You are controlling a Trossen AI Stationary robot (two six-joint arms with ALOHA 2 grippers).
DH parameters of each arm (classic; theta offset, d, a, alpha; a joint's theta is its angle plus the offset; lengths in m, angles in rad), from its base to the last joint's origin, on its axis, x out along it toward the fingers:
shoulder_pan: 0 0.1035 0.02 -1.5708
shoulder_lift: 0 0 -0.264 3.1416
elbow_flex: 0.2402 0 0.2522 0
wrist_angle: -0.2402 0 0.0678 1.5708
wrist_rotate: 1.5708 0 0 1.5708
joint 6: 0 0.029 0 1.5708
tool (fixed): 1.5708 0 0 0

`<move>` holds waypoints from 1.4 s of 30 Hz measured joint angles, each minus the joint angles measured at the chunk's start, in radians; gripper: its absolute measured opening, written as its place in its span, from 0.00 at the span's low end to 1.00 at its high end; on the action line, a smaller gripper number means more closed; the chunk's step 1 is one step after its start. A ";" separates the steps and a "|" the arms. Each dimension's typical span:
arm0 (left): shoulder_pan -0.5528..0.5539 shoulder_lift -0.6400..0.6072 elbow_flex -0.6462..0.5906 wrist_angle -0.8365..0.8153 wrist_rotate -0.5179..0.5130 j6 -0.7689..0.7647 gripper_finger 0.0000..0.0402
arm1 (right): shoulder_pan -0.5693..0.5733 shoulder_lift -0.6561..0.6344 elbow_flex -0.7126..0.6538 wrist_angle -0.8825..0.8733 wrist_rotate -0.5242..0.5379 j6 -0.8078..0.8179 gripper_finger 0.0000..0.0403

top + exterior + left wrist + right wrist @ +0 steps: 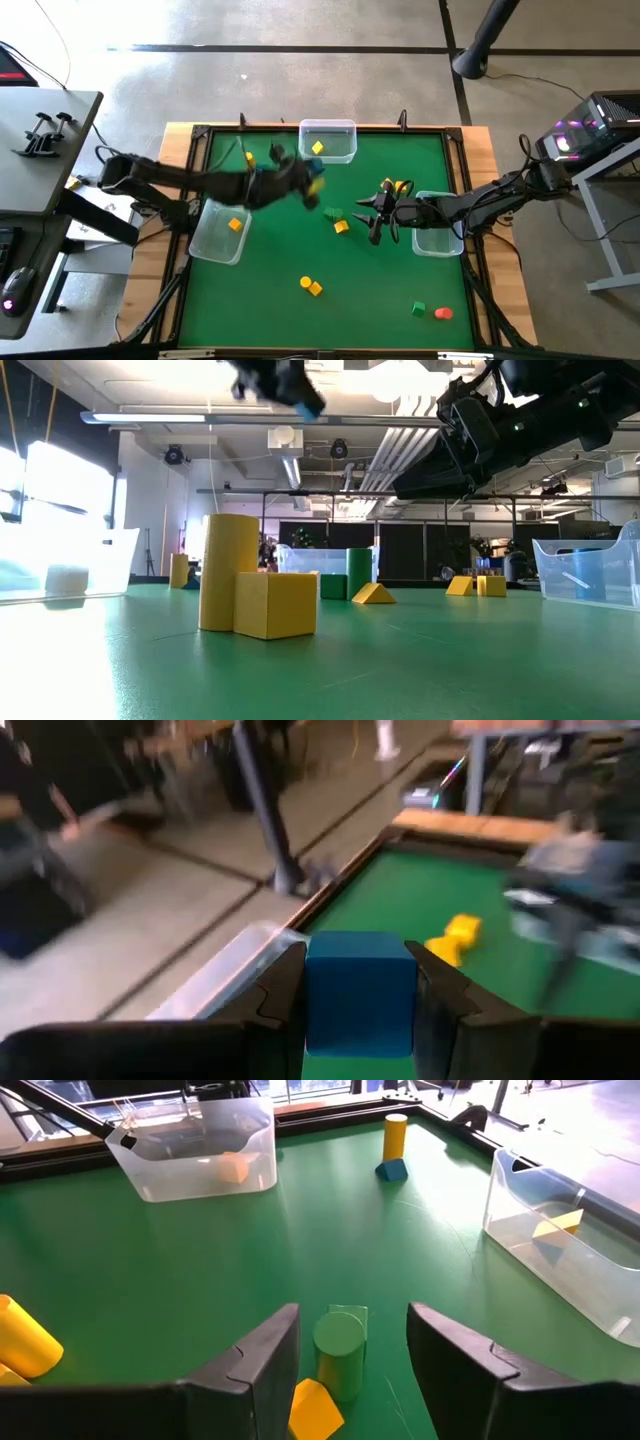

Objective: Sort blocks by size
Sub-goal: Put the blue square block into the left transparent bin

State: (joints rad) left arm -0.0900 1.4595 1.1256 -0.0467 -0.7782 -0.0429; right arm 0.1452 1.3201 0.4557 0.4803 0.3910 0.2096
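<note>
The green table carries three clear bins: one at the far edge, one at the left edge, one at the right edge. The far bin holds a yellow block; the left bin holds an orange block.

The left arm reaches across from the left side, its gripper raised above the table just beside the far bin. Its fingers are clamped on a blue block, which fills the gap between them and is off the surface.

The right arm reaches in from the right side, its gripper low over the middle of the table with fingers apart and nothing held. Between the fingers, on the table, stand a green cylinder and a green block just behind it; a yellow wedge lies touching or just beside the cylinder.

Loose pieces elsewhere: a yellow cylinder and a yellow cube side by side near the front centre; a green cube and a red piece near the front right corner. Yellow pieces lie near the right bin; their shape cannot be told.
</note>
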 joint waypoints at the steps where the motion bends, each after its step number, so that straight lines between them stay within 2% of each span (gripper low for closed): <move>1: -0.038 0.002 0.000 0.003 -0.031 0.004 0.24 | 0.000 0.000 0.000 0.000 -0.002 0.000 0.44; 4: -0.132 0.004 0.000 -0.059 -0.116 -0.025 0.24 | 0.002 0.000 0.000 0.000 -0.007 0.000 0.44; 7: -0.203 -0.001 0.000 -0.222 -0.162 -0.155 0.24 | 0.002 0.000 0.000 0.001 -0.008 -0.006 0.44; 10: -0.259 -0.015 0.000 -0.470 -0.190 -0.418 0.26 | 0.002 0.000 0.000 0.002 -0.008 -0.008 0.44; 14: -0.325 -0.050 0.000 -0.868 -0.185 -0.899 0.26 | -0.001 0.000 0.000 0.010 -0.008 -0.008 0.44; 16: -0.359 -0.066 0.000 -1.056 -0.117 -1.143 0.26 | -0.001 0.000 0.000 0.017 -0.008 -0.010 0.44; 18: -0.387 -0.079 0.000 -1.222 0.014 -1.348 0.26 | -0.001 0.000 0.000 0.017 -0.008 -0.012 0.44; 20: -0.410 -0.080 0.000 -1.356 0.151 -1.511 0.26 | -0.001 0.000 0.000 0.018 -0.008 -0.020 0.44; 22: -0.427 -0.074 0.000 -1.445 0.247 -1.613 0.26 | -0.001 0.000 0.000 0.021 -0.008 -0.033 0.44; 25: -0.433 -0.066 -0.001 -1.473 0.319 -1.647 0.26 | -0.001 0.000 0.000 0.023 -0.009 -0.034 0.44; 28: -0.412 -0.067 -0.018 -1.421 0.420 -1.655 0.27 | 0.000 0.000 0.000 0.023 -0.009 -0.031 0.44; 34: -0.348 -0.067 -0.185 -1.270 0.651 -1.587 0.26 | 0.020 0.000 0.000 0.023 -0.010 -0.032 0.44; 42: -0.292 -0.067 -0.386 -1.025 0.752 -1.517 0.27 | 0.031 0.000 0.000 0.022 -0.010 -0.035 0.44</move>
State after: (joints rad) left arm -0.3820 1.3922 0.7400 -1.0715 -0.0264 -1.5602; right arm 0.1761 1.3197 0.4561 0.5018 0.3811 0.1749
